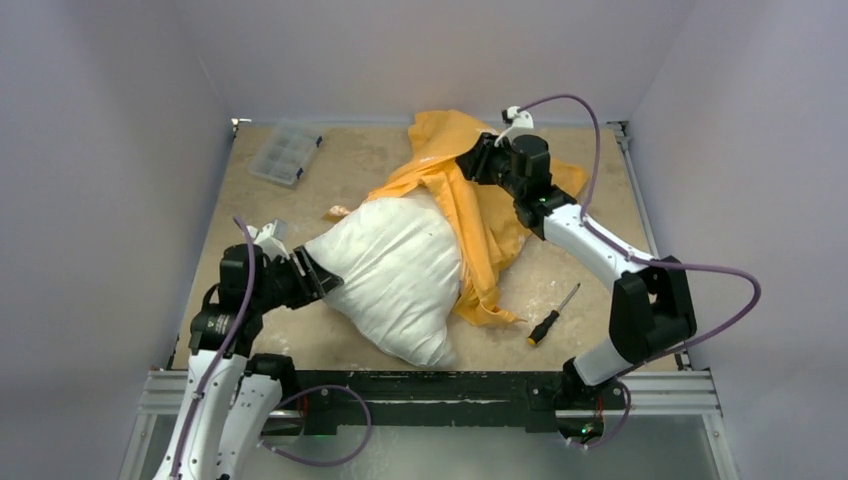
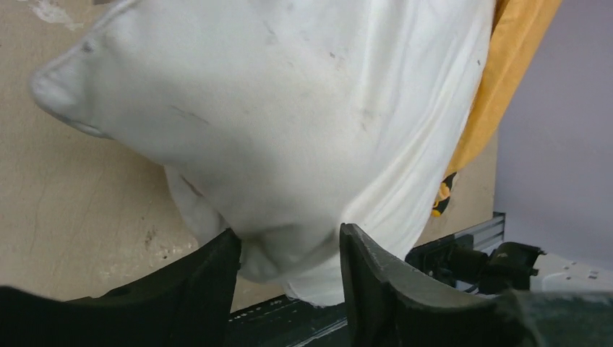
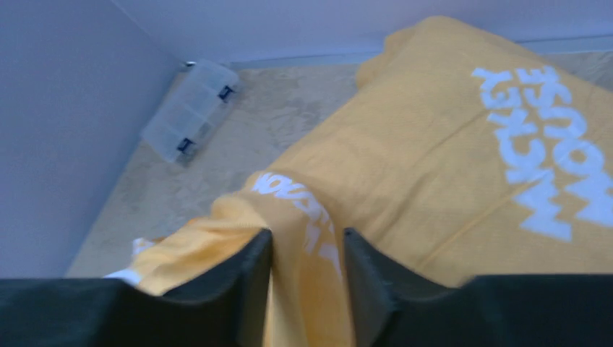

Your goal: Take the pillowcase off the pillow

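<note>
The plump white pillow [image 1: 395, 272] lies mid-table, mostly bare. The orange-yellow pillowcase [image 1: 480, 215] is bunched over its far right end and trails down its right side. My left gripper [image 1: 318, 277] is opening at the pillow's near left corner; in the left wrist view its fingers are around a fold of white cloth [image 2: 289, 249]. My right gripper [image 1: 472, 160] is opening around a ridge of pillowcase at the far end; the right wrist view shows the fold with white lettering [image 3: 307, 231] between the fingers. The mouse face is hidden.
A clear plastic box [image 1: 284, 152] sits at the far left; it also shows in the right wrist view [image 3: 189, 110]. A yellow-black screwdriver [image 1: 552, 315] lies right of the pillow near the front edge. Grey walls enclose the table; a metal rail [image 1: 430, 390] runs along the near edge.
</note>
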Action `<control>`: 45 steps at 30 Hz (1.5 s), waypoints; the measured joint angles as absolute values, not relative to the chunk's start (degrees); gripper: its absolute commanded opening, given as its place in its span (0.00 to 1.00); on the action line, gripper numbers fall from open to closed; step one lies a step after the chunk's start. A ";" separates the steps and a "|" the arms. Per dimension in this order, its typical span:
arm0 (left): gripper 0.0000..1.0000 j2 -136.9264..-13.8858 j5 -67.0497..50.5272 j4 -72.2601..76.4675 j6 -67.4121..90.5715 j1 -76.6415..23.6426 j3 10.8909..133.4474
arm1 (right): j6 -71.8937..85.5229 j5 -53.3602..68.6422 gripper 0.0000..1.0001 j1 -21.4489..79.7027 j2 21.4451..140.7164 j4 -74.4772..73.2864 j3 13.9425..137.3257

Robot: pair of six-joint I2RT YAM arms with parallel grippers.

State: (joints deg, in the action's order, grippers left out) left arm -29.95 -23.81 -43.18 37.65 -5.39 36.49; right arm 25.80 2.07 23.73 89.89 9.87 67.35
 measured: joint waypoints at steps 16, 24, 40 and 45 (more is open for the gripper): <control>0.82 -45.95 -20.60 -42.06 31.92 -6.22 52.45 | 29.74 5.26 0.99 22.00 68.53 20.64 43.79; 0.84 -56.14 -9.91 -37.28 32.56 -25.56 56.31 | 36.16 1.39 0.99 22.00 56.93 18.33 34.04; 0.87 -84.07 22.17 -35.46 33.41 -62.48 70.13 | 42.72 4.73 0.99 22.00 52.86 8.29 32.16; 0.86 -86.46 26.33 -33.80 33.45 -62.76 67.64 | 43.51 6.52 0.99 22.00 53.08 5.89 31.46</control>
